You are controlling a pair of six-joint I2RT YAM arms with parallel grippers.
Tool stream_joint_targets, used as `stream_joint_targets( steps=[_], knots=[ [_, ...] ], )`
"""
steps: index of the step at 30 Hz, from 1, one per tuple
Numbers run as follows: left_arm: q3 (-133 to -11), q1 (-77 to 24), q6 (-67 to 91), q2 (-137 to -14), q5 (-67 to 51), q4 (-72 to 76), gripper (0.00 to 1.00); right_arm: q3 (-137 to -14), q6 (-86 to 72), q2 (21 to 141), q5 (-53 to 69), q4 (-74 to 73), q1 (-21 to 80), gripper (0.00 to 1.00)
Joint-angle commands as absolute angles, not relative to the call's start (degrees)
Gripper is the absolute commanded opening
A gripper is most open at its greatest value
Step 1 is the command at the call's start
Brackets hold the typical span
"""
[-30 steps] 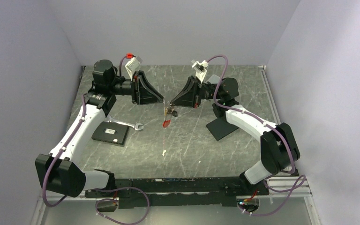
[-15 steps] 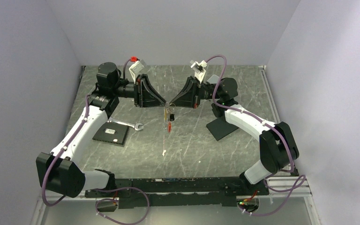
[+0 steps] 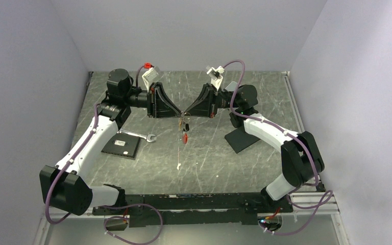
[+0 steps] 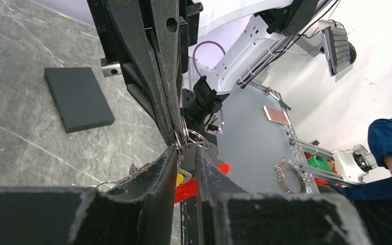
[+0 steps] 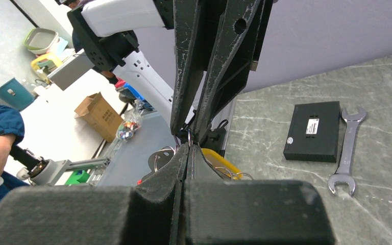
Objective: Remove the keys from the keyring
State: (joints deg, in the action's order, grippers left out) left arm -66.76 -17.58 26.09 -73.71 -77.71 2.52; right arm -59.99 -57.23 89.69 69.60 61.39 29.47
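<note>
Keys (image 3: 185,125) dangle above the bench (image 3: 209,148) centre from the keyring (image 5: 188,137), pinched in the closed right jaws to steady it. The left jaws stand narrowly apart beside it, their grip unclear.

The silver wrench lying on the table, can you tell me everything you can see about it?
The silver metal wrench is slim and shiny, with an open fork-shaped jaw at each end. It lies flat on the grey marbled table, close alongside a flat black box. The right wrist view shows a thin gap between them. No gripper touches it.
</note>
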Motion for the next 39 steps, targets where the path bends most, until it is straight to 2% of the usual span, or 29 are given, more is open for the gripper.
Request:
stream_joint_targets(
  steps=[1, 8, 15, 19, 22, 26, 29, 32, 39],
  knots=[
    [-67.11, -18.19, 26.98, -72.59, -78.93, 4.14, 0.21, -62.75, -57.74, 89.69, 69.41, 65.86, 29.71, 0.00],
    [-67.22, -18.54, 26.50, -72.77, -77.98, 3.05, 0.18, -62.67, -57.32, 89.79, 69.19, 65.30, 29.71, 0.00],
    [-67.63, -18.79, 26.46, -73.10, -75.35, 0.52, 0.00, -62.67, -55.70, 89.94, 68.97, 63.10, 29.71, 0.00],
    [-69.82, -18.81, 22.93, -73.42, -72.69, -9.37, 0.00, -63.16, -51.84, 90.20, 69.18, 57.76, 29.33, 0.00],
    [-72.34, -18.81, 20.19, -73.95, -68.83, -17.49, 0.00, -63.20, -48.83, 90.13, 68.51, 53.19, 28.35, 0.08],
    [-72.94, -18.81, 21.95, -74.38, -65.44, -19.97, 0.00, -64.15, -41.06, 89.64, 66.96, 42.44, 26.95, 0.41],
    [-72.55, -18.81, 23.87, -74.74, -63.38, -20.31, 0.00, -65.12, -33.83, 89.18, 65.12, 31.68, 25.37, 0.56],
    [-71.94, -18.81, 27.55, -75.18, -58.72, -20.86, 0.00, -66.36, -26.11, 88.35, 62.05, 21.35, 23.78, 0.62],
    [-74.11, -18.89, 37.30, -77.72, -37.44, -31.89, 0.00, -69.85, -10.20, 85.88, 51.07, 1.27, 21.93, 0.64]
  ],
)
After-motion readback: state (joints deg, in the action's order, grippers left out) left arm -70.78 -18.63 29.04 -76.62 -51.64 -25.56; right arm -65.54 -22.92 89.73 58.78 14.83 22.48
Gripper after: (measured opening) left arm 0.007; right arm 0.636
